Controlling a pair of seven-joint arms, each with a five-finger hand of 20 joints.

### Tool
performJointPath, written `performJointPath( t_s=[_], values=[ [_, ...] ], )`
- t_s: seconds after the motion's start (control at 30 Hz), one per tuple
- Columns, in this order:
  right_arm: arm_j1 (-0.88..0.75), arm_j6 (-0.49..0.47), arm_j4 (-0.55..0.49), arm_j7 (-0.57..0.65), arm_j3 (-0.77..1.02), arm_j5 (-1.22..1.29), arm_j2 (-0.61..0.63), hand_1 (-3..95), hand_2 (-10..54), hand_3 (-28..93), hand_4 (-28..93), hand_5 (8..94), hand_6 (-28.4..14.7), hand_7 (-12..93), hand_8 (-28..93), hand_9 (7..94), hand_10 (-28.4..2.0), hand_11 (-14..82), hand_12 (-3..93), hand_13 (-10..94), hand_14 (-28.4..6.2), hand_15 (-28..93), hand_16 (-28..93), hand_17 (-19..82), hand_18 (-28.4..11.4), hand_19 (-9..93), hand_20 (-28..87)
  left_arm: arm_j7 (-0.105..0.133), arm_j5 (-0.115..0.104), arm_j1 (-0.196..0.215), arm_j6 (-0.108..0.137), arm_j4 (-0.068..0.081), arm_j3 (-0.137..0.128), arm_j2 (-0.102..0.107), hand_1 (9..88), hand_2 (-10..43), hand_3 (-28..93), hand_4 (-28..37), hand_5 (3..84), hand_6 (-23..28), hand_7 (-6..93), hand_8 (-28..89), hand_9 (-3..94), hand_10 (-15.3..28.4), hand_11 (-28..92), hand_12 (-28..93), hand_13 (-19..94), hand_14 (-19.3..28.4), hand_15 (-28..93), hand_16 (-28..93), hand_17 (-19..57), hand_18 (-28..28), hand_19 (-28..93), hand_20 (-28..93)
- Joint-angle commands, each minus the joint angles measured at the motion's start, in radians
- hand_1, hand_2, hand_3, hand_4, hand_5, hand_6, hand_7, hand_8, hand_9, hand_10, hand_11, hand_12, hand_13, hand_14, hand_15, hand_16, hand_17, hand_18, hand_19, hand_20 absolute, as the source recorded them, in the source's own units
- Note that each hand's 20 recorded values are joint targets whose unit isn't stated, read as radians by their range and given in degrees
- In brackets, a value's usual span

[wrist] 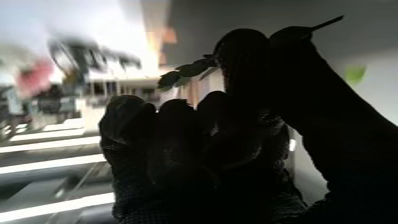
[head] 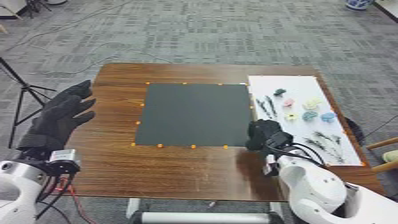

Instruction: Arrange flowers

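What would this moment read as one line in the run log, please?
right hand: pinching leafy sprig; left hand: open; flowers: on white sheet; dark mat: on table

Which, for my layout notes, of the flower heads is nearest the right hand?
The bright yellow flower head, left of the teal one; the others lie farther from the right hand.

Right hand (head: 266, 134) near the flowers (head: 309, 116)
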Motion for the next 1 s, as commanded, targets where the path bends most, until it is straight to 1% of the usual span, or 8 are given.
performJointPath(
  t_s=[0.03,0.1,0.33,0.47,0.57,0.67,0.73,1.0],
  values=[
    [0.197,0.131,0.021,-0.022,-0.07,0.011,-0.096,38.8,-9.5,86,-14,81.7,-1.3,51,27,81.9,-10.7,67.1,58.3,74,-11.8,85,51,38,-24.4,92,54,-0.003,-0.005,0.0,0.005,-0.002,-0.008,-0.004,25.7,-6.2,66,-28.3,18.3,1.2,20.6,-10,12.8,8.1,18,20,4,11.2,40,-5,-12.3,18.2,38,12],
    [0.262,0.117,0.063,-0.037,-0.125,0.011,-0.153,38.9,-9.5,86,-14,81.6,-1.3,51,28,81.8,-10.6,67.1,58.3,74,-11.8,85,51,38,-24.3,92,54,-0.002,-0.016,-0.015,0.005,0.004,-0.006,0.009,25.7,-6.2,66,-28.3,18.4,1.2,20.7,-10,12.7,8.1,18,20,4,11.2,40,-5,-12.3,18.2,38,12],
    [0.462,0.099,0.211,-0.132,-0.31,0.037,-0.332,39.2,-9.5,86,-15,81.2,-1.4,51,27,81.2,-10.5,67.2,58.1,74,-11.5,84,52,38,-24.0,91,54,-0.021,-0.02,-0.104,-0.02,0.035,0.021,0.08,25.6,-6.2,66,-28.3,18.4,1.2,20.8,-10,12.7,8.0,17,20,4,11.2,40,-5,-12.4,18.3,38,12],
    [0.55,0.066,0.261,-0.215,-0.398,0.062,-0.394,39.2,-9.5,86,-15,81.1,-1.4,51,27,81.0,-10.5,67.2,58.0,73,-11.4,84,52,38,-23.8,91,54,-0.025,-0.025,-0.141,-0.03,0.048,0.03,0.12,25.6,-6.1,66,-28.3,18.4,1.3,20.7,-10,12.8,8.1,17,20,4,11.2,40,-5,-12.3,18.2,38,12],
    [0.616,0.052,0.28,-0.204,-0.473,0.087,-0.433,39.2,-9.5,86,-15,80.9,-1.4,51,27,80.9,-10.4,67.2,57.8,73,-11.6,84,52,38,-23.7,91,54,-0.026,-0.027,-0.178,-0.033,0.06,0.046,0.141,25.4,-6.1,66,-28.3,18.5,1.3,20.7,-10,12.8,8.1,17,20,4,11.3,40,-5,-12.3,18.2,38,12],
    [0.686,0.07,0.292,-0.192,-0.569,0.098,-0.467,39.3,-9.5,86,-15,80.7,-1.2,51,27,80.9,-10.4,67.2,57.7,73,-11.5,84,52,38,-23.8,91,54,-0.016,-0.025,-0.172,-0.028,0.046,0.04,0.149,25.4,-6.1,66,-28.3,18.6,1.3,20.6,-10,12.9,8.1,17,20,4,11.3,40,-5,-12.3,18.3,38,12],
    [0.711,0.059,0.319,-0.198,-0.595,0.103,-0.502,39.3,-9.5,86,-15,80.7,-1.2,51,27,80.9,-10.4,67.2,57.7,73,-11.4,84,52,37,-23.7,91,54,-0.009,-0.025,-0.189,-0.029,0.051,0.05,0.155,25.3,-6.2,66,-28.3,18.6,1.3,20.6,-10,12.9,8.1,17,20,4,11.3,40,-5,-12.3,18.3,38,12],
    [0.769,0.065,0.419,-0.11,-0.671,0.123,-0.596,39.1,-9.5,86,-16,80.3,-1.0,52,26,80.8,-10.2,67.2,57.4,73,-11.4,84,51,37,-23.7,90,54,-0.007,-0.017,-0.321,-0.053,0.087,0.158,0.18,25.0,-6.1,66,-28.3,18.8,1.3,20.3,-10,13.1,8.2,17,20,4,11.3,40,-5,-12.2,18.3,38,12]
  ],
)
